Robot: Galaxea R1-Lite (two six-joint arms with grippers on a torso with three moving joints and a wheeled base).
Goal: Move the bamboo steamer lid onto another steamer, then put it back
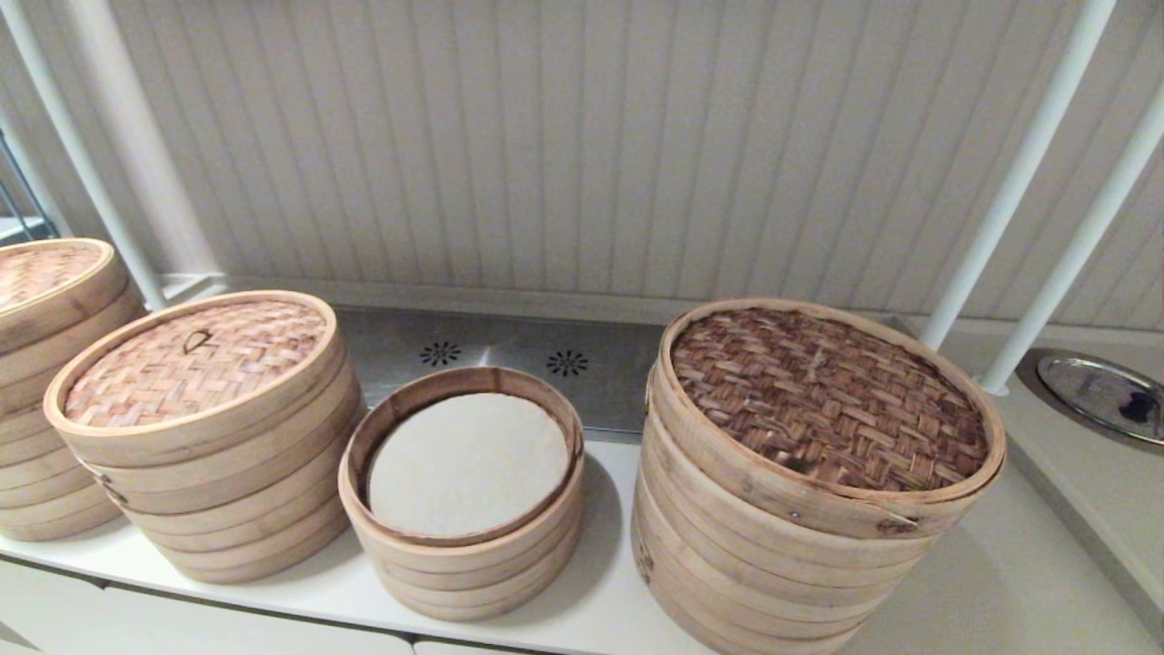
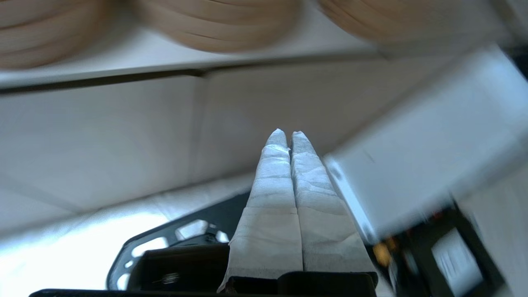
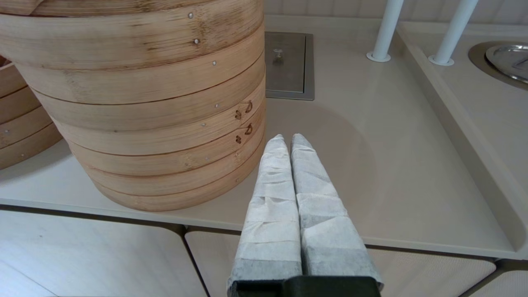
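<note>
The lid (image 1: 194, 361) sits on the taller pale stack, beside the short open steamer (image 1: 464, 491) — its white liner bare, ready to be covered. Left gripper (image 2: 288, 134) clenched below the counter edge; right gripper (image 3: 288, 137) clenched, empty — beside the widest stack (image 3: 140, 95).

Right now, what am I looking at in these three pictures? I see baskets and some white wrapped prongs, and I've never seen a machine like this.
It is a two-armed robot. One picture looks down from its head; the others come from cameras on its wrists. The white wrapped prongs are its hands: the left hand is shut below the counter's edge, and the right hand is shut beside the widest bamboo stack. Neither holds anything. On the pale counter, the tan-pink woven round lid sits on a taller stack, next to the short open steamer with a white liner.
</note>
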